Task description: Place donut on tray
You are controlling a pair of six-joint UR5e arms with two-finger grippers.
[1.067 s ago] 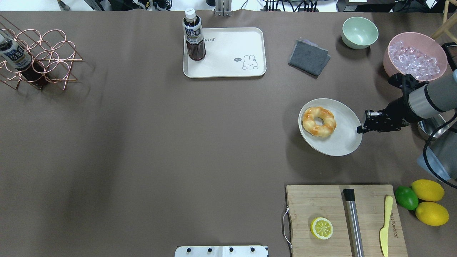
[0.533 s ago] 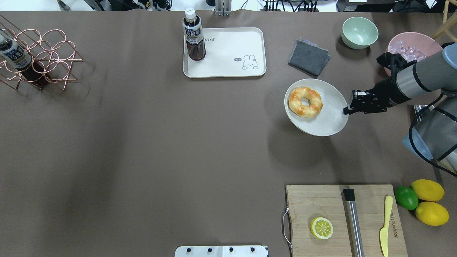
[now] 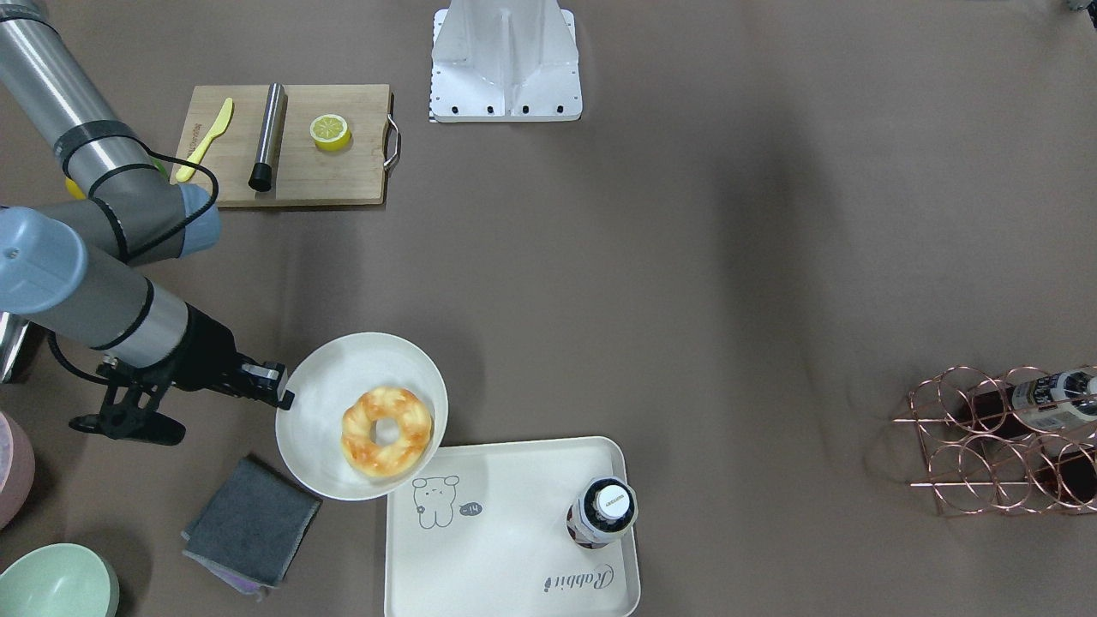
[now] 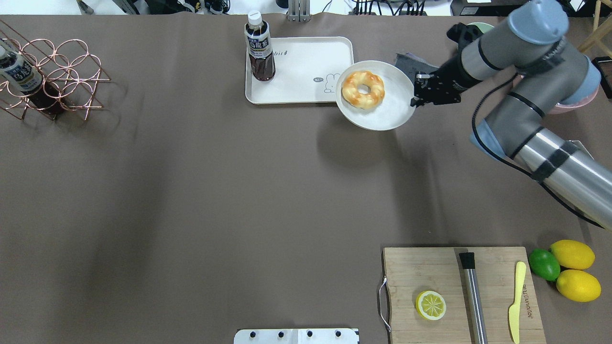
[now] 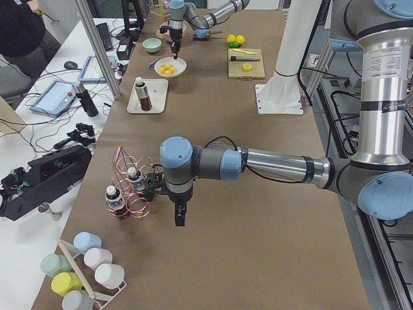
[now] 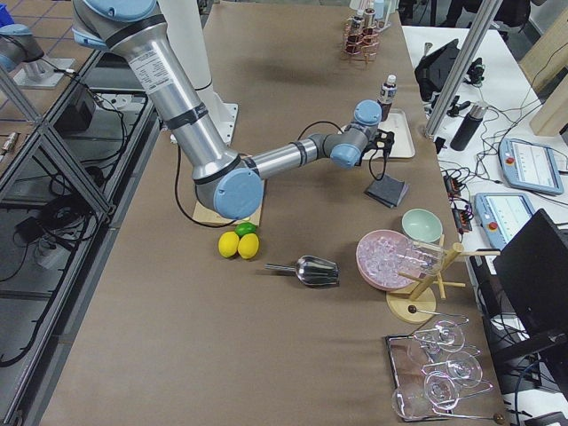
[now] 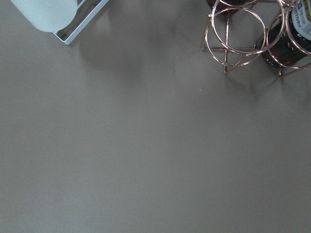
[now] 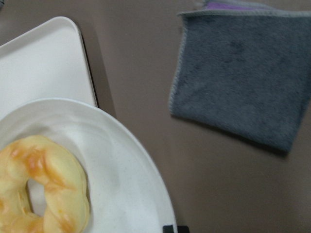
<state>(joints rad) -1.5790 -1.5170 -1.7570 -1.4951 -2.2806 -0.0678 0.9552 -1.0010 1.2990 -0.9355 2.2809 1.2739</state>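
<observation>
Tray (image 4: pixel 306 81) corner under a held plate (image 4: pixel 392 114) bearing the donut (image 4: pixel 363 89).
On the bench (image 4: pixel 191 191), the cream tray holds a bottle (image 4: pixel 259 48); the round plate overlaps its bear-drawing corner, donut on the plate. Right hand (image 4: pixel 415 101) clenches the plate's rim; left hand (image 5: pixel 179 219) hangs beside the wire rack (image 5: pixel 132 194), grip impossible to tell.

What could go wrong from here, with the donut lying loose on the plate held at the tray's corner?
The right gripper pinches only the plate at its rim, so a tilt might slide the donut off short of the tray. The plate overlaps the tray's corner; lowering it there could strike the tray's rim or nudge the tray.
</observation>
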